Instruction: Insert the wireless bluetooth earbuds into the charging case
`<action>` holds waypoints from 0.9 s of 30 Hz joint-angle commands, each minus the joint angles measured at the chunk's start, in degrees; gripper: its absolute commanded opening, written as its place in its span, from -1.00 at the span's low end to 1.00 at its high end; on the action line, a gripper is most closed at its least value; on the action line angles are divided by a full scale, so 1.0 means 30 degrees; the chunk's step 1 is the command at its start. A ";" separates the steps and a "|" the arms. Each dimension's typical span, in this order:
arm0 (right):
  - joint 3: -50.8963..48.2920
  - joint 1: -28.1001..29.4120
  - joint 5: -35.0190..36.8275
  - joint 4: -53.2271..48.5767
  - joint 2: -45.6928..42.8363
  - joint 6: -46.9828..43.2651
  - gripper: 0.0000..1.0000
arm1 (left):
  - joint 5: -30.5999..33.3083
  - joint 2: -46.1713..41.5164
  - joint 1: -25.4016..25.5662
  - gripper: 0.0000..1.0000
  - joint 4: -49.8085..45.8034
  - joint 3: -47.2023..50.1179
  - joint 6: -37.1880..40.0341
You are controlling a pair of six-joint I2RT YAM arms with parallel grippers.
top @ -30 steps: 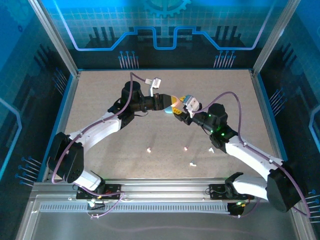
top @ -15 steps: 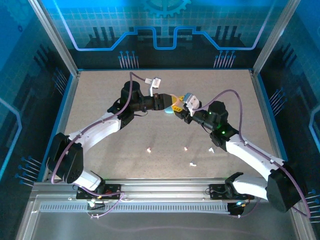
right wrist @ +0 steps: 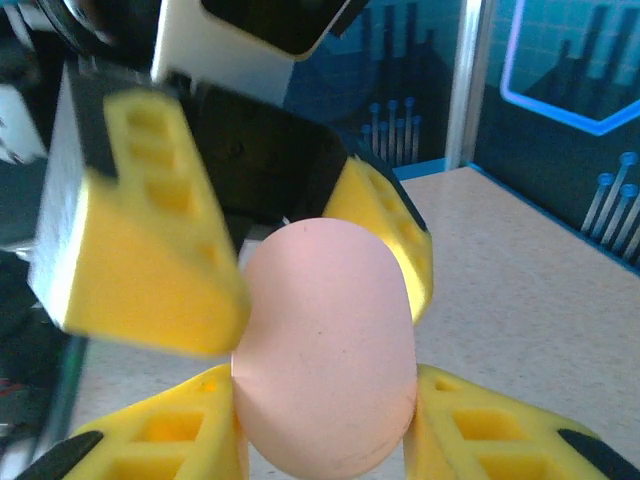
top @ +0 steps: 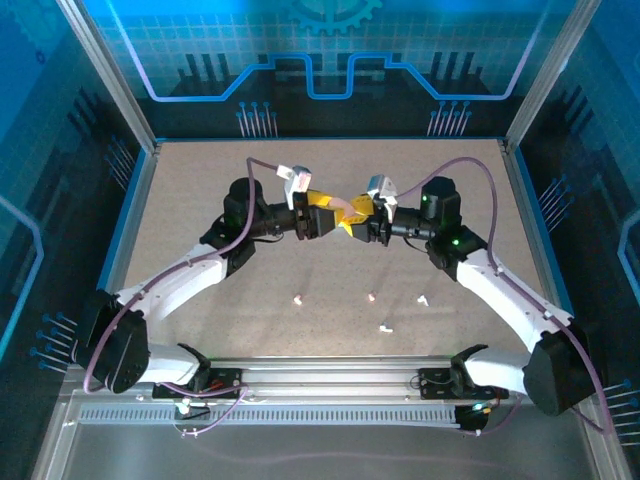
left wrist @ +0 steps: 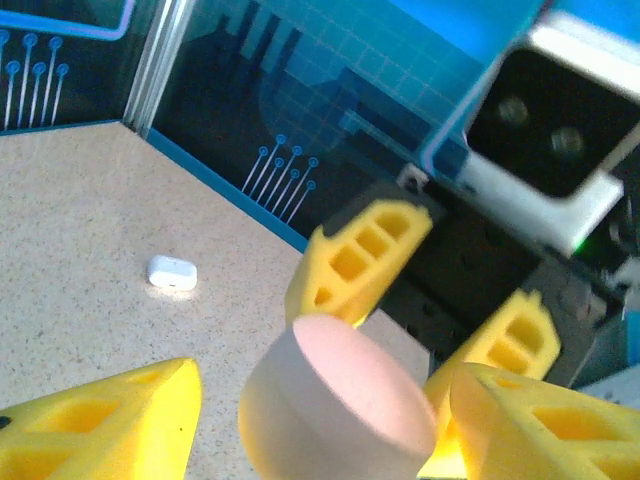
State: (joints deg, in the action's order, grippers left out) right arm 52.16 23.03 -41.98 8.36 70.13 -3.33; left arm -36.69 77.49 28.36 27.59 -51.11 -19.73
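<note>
A pink oval charging case (top: 350, 209) hangs above the middle of the table, where the two grippers meet. My right gripper (right wrist: 325, 420) is shut on the case (right wrist: 325, 350), one yellow finger on each side. My left gripper (left wrist: 325, 400) faces it and stands open. Its fingers (left wrist: 110, 420) flank the case (left wrist: 340, 395) with a gap showing on the left. Small pale earbuds lie loose on the table in front: one (top: 297, 298), another (top: 371, 296), a third (top: 423, 299) and one nearer me (top: 384, 327).
A small white rounded case (left wrist: 172, 272) lies on the speckled tabletop (top: 200, 200) toward the far wall. Blue-lit panels and metal posts ring the table. The arms' cables (top: 470, 170) arch over the centre.
My left gripper's jaws have spread away from the pink case while the right gripper closed on it. The right wrist has shifted a little toward the back of the table.
</note>
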 commanded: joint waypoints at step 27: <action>0.2964 -0.1036 -0.5464 -0.4593 0.1058 -0.0942 -0.25 | -0.4475 -0.0580 -0.0616 0.14 0.0844 0.0183 0.5478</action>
State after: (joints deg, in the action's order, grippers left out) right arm 58.94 20.53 -56.25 -4.10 72.62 -5.19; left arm -48.95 77.03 26.83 28.71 -48.71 -4.32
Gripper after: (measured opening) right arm 0.381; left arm 0.571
